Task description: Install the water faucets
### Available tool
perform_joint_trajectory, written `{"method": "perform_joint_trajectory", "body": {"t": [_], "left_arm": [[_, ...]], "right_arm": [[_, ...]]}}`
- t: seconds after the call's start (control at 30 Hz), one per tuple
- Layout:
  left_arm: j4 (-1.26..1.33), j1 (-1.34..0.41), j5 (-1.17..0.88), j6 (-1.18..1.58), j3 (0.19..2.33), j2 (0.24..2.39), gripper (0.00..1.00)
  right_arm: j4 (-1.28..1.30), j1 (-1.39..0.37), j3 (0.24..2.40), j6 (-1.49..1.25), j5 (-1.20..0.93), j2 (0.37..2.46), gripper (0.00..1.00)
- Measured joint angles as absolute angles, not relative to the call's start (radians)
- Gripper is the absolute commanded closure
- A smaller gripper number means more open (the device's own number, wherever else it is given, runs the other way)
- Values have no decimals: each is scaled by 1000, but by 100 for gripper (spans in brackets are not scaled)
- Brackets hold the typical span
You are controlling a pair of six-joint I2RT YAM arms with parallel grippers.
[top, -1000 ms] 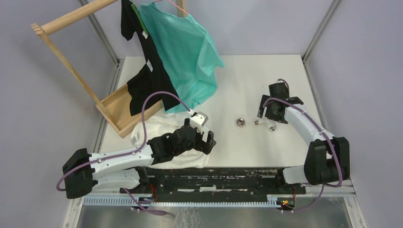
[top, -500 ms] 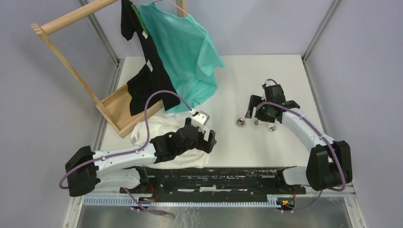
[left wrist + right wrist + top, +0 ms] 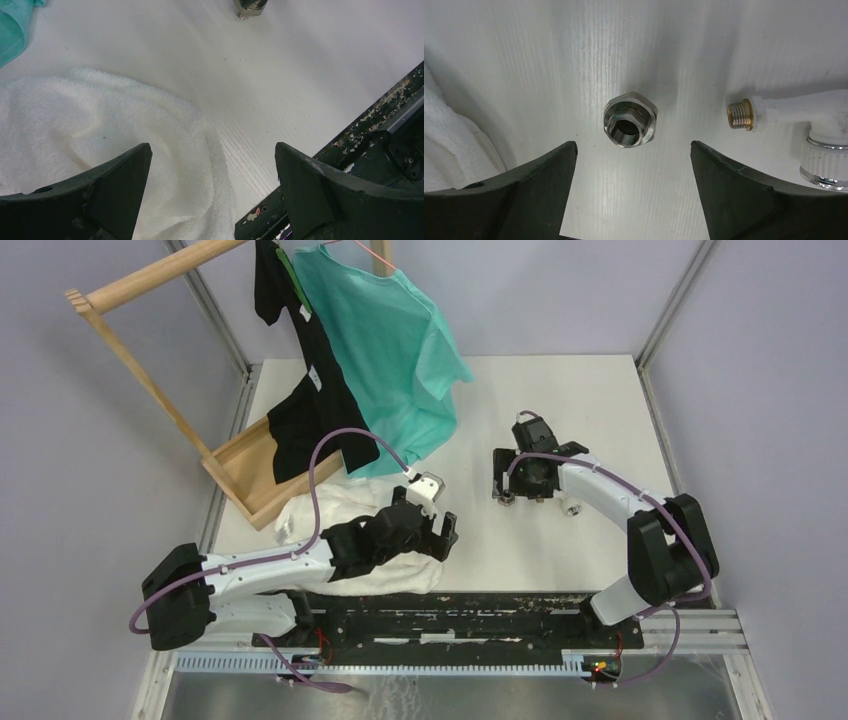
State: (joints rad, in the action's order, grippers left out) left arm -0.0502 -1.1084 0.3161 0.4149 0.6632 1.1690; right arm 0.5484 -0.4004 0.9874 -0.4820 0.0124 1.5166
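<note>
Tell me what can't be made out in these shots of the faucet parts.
- White faucet, right wrist view: spout end cut off by the right edge.
- Silver fitting, left wrist view: mostly cut off by the top edge.
- Both parts, top view: tiny, partly under the right gripper; threads unreadable.
- Anything under the white towel: hidden in every view.

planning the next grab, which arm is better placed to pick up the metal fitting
Right. The right gripper is open just above the metal fitting, which sits centred between its jaws, with the white spout beside it. The left gripper hangs open over the towel, farther from the fitting.
</note>
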Motion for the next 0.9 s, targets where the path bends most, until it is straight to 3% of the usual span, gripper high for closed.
{"method": "perform_joint_trajectory", "body": {"t": [0.23, 0.67, 0.73, 0.9], "left_arm": [[-50, -1108, 317, 415, 663, 1169, 0], [-75, -1109, 369, 449, 676, 1181, 0], [-75, -1108, 374, 453, 676, 1182, 1], [-78, -1109, 417, 477, 676, 1183, 1]], "right_arm": [[555, -429, 1043, -482, 42, 1606, 14], [553, -443, 1075, -493, 72, 1721, 50], [553, -443, 1075, -497, 68, 1725, 59], [547, -443, 1074, -506, 60, 1723, 99]]}}
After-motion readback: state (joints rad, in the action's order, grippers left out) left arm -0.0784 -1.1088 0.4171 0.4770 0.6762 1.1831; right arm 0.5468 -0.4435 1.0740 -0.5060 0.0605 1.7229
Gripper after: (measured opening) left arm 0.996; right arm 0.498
